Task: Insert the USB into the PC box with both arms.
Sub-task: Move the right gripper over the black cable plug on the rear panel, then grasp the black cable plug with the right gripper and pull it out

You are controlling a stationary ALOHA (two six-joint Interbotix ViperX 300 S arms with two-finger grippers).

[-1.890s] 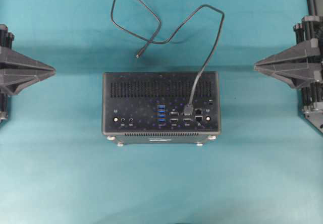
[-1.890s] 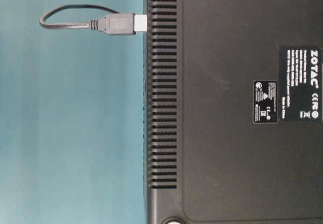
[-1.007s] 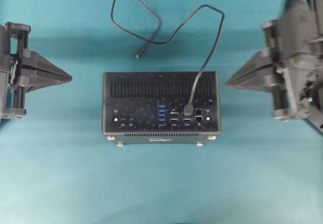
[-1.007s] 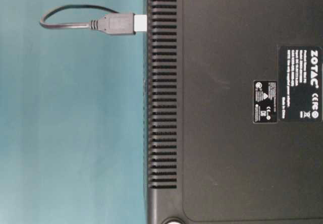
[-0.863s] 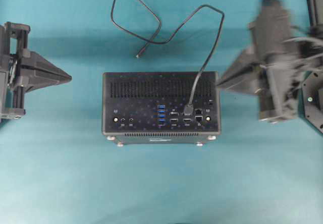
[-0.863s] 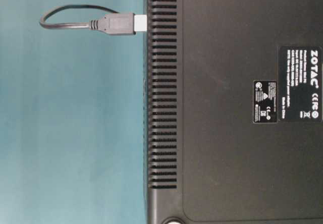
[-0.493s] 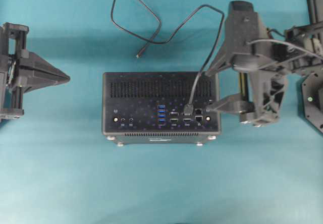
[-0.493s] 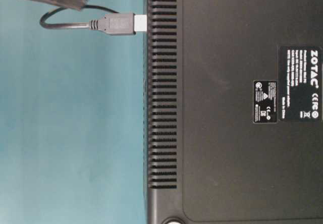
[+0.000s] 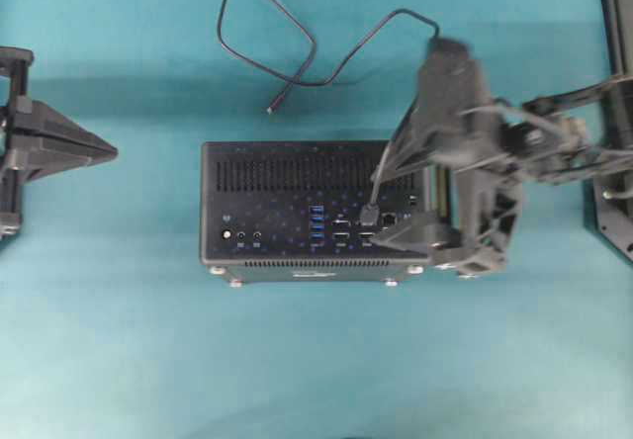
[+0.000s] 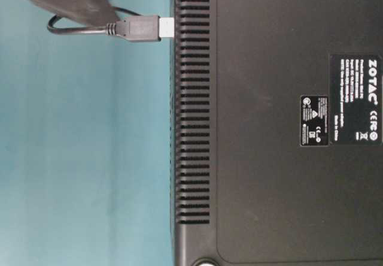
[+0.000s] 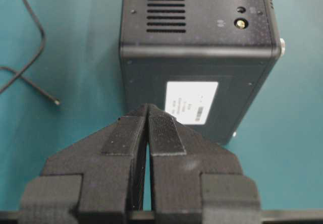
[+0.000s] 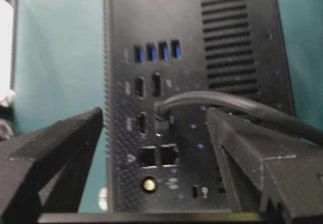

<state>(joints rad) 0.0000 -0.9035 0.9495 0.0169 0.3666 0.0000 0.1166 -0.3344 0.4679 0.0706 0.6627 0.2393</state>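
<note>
Right gripper (image 9: 396, 194) now over the PC box (image 9: 297, 202), jaws wide astride the USB (image 9: 370, 214), cable (image 9: 287, 48) looping behind, left gripper (image 11: 148, 110) closed.

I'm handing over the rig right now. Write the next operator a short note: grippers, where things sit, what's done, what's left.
Right gripper: open, jaws either side of the USB plug, not gripping.
Left gripper: shut, empty, off the PC box's left end.
The plug sits in a socket on the box's port face, metal tip partly showing; the cable loops behind on the cloth.
Left: confirm full seating, press home if needed.
</note>
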